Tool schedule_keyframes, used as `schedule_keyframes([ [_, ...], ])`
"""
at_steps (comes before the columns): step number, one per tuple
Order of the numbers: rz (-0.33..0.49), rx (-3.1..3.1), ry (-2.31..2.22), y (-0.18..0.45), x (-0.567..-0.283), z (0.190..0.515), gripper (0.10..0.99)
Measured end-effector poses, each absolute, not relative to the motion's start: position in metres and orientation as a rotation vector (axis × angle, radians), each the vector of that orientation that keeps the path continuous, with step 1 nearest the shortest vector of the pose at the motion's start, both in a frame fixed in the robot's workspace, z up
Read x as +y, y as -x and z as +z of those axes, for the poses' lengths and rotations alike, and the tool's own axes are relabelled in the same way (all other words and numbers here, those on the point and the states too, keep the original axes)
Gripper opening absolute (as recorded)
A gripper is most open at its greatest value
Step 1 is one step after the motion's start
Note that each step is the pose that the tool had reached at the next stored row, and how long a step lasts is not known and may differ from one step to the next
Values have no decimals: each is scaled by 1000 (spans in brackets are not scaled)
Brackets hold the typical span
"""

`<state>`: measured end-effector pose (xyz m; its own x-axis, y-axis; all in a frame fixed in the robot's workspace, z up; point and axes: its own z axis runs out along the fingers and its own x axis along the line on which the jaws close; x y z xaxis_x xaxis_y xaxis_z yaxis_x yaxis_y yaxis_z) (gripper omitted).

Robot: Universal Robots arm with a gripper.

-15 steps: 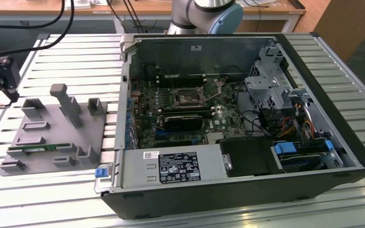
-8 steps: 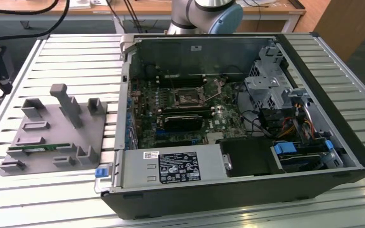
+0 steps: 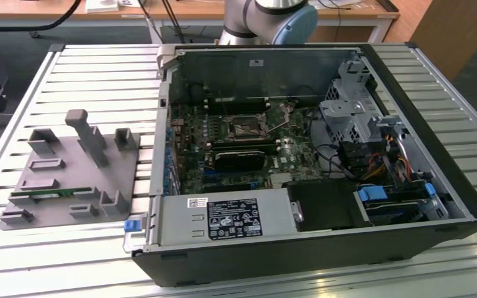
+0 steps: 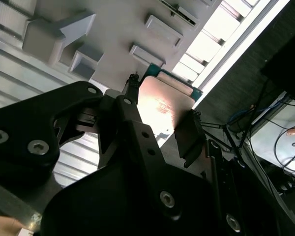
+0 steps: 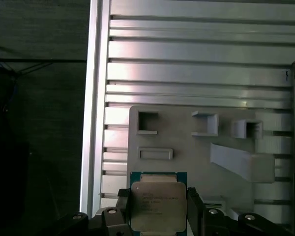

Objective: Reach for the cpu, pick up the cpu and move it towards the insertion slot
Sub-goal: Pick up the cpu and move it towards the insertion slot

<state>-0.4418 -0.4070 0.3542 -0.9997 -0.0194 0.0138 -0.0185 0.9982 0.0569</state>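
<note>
Claw (image 5: 157, 212) clamps the cpu (image 5: 157, 201) by two edges over the grey tray (image 5: 182, 142).
Travel to the insertion slot (image 3: 245, 128) likely wants the chip kept level.

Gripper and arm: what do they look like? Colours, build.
The gripper is matte black, with two fingers on angular linkage plates. The plates are fastened with silver socket-head screws, and the fingers are narrow black blocks. In the exterior view, the arm is silver-grey and tubular, with a light blue cap on its joint.
</note>
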Motion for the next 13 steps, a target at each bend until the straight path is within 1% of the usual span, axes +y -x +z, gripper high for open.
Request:
schedule_keyframes([
  [13,-89,-3126,-30,442,-406,403,541],
])
